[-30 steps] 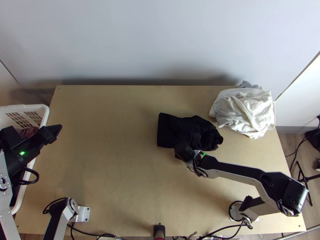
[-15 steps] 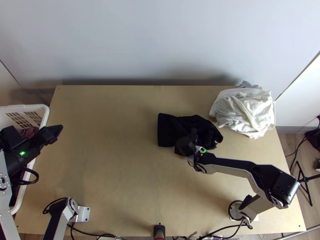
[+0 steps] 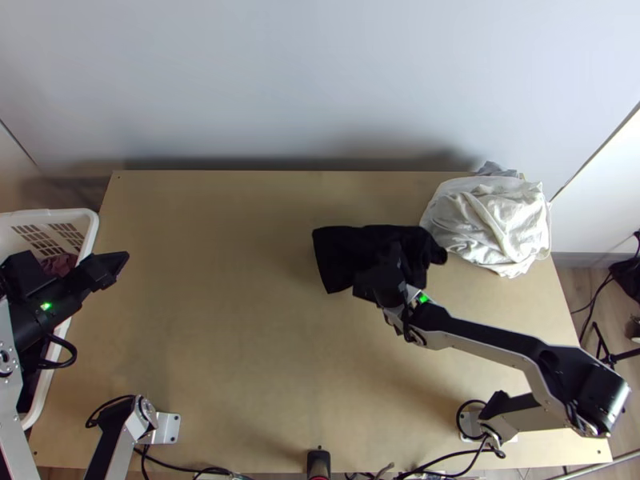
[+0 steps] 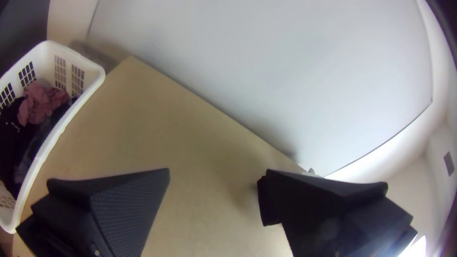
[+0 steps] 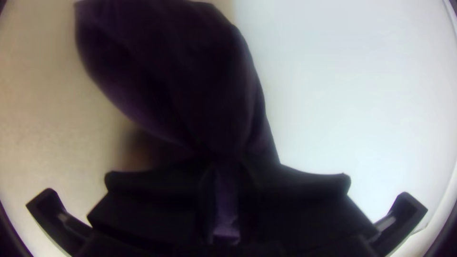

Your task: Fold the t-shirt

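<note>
Top view: the black T-shirt [image 3: 340,256] is being lifted off the worktop [image 3: 224,360], somewhat right of its middle, just beside the heap of white cloth [image 3: 492,228]. Compared with half a second ago, its left edge has turned aslant, and the right arm [image 3: 488,340] has shifted a little to the right. The right part of the shirt, which was rumpled, now shows a straighter far edge. I judge that this pull serves to lift the bundle; the shirt is compact, but a neat fold seems not yet reached, and it could slide or twist if it is pulled further. How many layers it has, I cannot tell.

Left wrist view: the left gripper [image 4: 216,176] has its jaws released, well apart, with nothing between them. Nearby stands the white laundry basket [image 4: 99,82], with a pink garment [image 4: 38,102] and darker clothes inside.

Right wrist view: the right gripper [image 5: 227,166] has its jaws clenched on a gathered piece of the shirt, and the fabric widens out beyond them. Which part of the shirt is pinched, I cannot say.

As for brands, labels or writing, I can make out none on the shirt.
</note>
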Robot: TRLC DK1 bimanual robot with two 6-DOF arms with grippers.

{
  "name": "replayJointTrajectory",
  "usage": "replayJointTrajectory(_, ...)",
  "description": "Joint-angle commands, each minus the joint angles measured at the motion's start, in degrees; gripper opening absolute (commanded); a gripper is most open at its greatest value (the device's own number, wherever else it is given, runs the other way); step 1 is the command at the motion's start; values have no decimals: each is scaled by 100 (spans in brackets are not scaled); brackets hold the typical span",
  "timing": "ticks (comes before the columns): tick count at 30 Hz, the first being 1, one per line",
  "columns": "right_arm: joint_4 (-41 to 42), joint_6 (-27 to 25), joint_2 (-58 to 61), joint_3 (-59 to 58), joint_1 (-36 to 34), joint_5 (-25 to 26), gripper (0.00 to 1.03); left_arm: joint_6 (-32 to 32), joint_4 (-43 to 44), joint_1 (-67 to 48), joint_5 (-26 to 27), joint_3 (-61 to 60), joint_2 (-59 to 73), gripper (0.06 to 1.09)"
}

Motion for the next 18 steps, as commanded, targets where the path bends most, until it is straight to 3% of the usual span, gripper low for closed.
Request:
replayJointTrajectory(1, 38, 29, -422, 711, 39, -20, 4, 20, 32, 4, 14, -93, 76, 104)
replayJointTrajectory(12, 46, 653, -537, 1581, -22, -3, 4, 55, 102, 13, 5, -287, 84, 104)
replayJointTrajectory(18, -182, 1224, -317, 2557, -453, 120, 4, 90, 146, 48, 5, -304, 190, 104)
